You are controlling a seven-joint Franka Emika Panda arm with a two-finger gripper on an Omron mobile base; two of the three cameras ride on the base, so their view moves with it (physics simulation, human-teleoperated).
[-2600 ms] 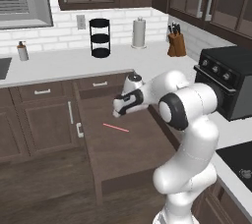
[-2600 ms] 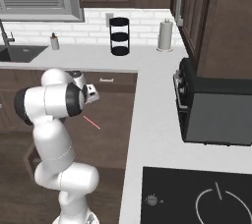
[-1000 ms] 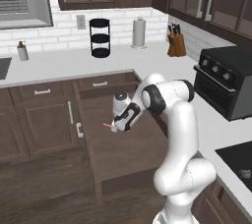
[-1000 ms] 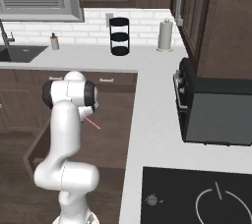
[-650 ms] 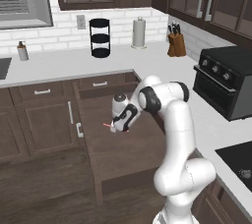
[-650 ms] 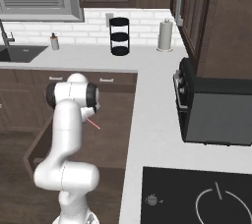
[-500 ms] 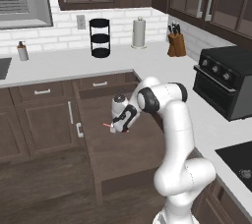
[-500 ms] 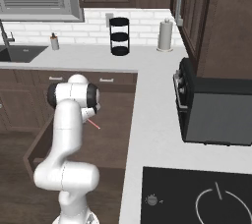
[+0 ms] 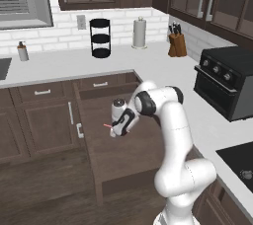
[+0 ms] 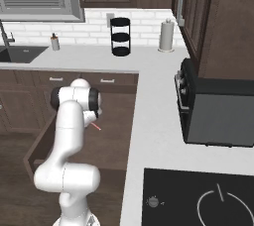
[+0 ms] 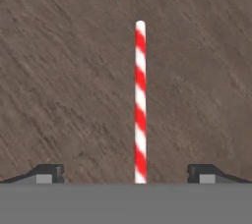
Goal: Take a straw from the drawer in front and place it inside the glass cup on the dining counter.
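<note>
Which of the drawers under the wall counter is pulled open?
The wide drawer below the gripper, holding the straw; the two small drawers stay shut.

arm: bent forward, reaching down | fingers: spread wide, holding nothing

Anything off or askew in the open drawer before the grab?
Nothing stands out. The straw lies flat on the drawer floor, intact and centred between the open gripper's fingertips. No spill or damage visible.
</note>
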